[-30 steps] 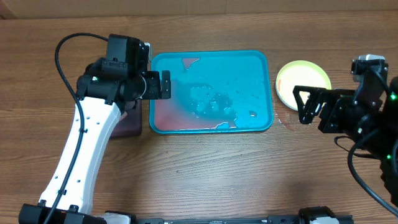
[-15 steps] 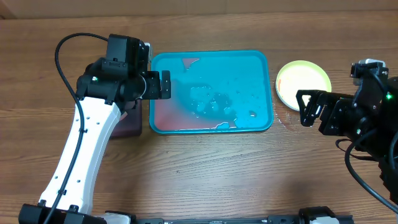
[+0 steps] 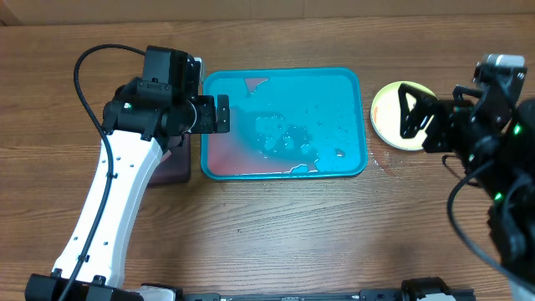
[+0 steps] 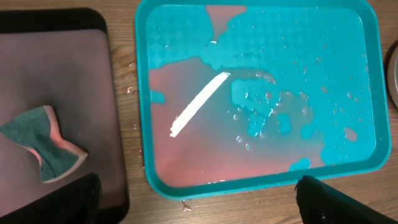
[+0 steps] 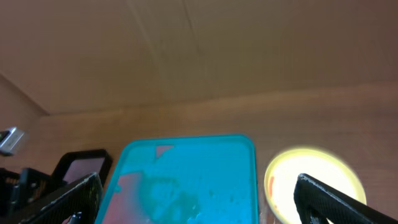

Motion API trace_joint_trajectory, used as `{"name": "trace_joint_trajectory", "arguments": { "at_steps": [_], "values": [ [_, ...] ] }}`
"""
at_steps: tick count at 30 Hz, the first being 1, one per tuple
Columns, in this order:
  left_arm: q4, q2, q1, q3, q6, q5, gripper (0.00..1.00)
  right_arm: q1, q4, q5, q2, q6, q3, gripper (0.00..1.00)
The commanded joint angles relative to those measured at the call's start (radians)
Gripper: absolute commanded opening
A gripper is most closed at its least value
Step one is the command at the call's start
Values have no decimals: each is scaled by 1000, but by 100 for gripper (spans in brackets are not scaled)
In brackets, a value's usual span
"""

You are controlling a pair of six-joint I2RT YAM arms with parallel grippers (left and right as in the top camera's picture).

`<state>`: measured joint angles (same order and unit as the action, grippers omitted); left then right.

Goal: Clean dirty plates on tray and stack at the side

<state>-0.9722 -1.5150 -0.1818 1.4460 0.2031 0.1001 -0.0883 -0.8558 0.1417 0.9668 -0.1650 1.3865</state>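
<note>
Wooden table (image 3: pixel 276 226), yellow-green plate (image 3: pixel 385 113) partly under spread right fingers (image 3: pixel 407 110)

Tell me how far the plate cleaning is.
Done: the tray holds only pinkish water, no plates; a yellow-green plate lies beside it, any plates beneath hidden. In hand: nothing; the right gripper hovers open over that plate, the left gripper is open, the sponge lies in the black tray. Left: probably nothing.
</note>
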Motion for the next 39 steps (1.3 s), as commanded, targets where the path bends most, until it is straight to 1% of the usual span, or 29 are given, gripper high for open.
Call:
{"name": "trace_joint_trajectory", "arguments": {
  "at_steps": [1,3,6,11,16,22,31,36,37,39],
  "values": [
    [4,-6,-2,15,3,-6,100,-1,142,-10,-120,121,-195,100],
    [4,-6,-2,15,3,-6,100,-1,246,-10,-194,179,-335,100],
    [4,-5,-2,15,3,-6,100,-1,383,-10,-301,226,-530,100],
    [4,-6,-2,15,3,-6,100,-1,613,2,-488,225,-848,100],
    [4,-6,-2,15,3,-6,100,-1,743,53,-665,225,-1083,100],
    [4,-6,-2,15,3,-6,100,-1,751,73,-772,222,-1192,100],
    [4,-6,-2,15,3,-6,100,-1,762,100,-856,221,-1294,100],
    [4,-6,-2,15,3,-6,100,-1,773,127,-931,221,-1369,100],
    [4,-5,-2,15,3,-6,100,-1,800,126,-946,219,-1380,100],
    [4,-6,-2,15,3,-6,100,-1,799,126,-964,218,-1379,100]
  ]
}}
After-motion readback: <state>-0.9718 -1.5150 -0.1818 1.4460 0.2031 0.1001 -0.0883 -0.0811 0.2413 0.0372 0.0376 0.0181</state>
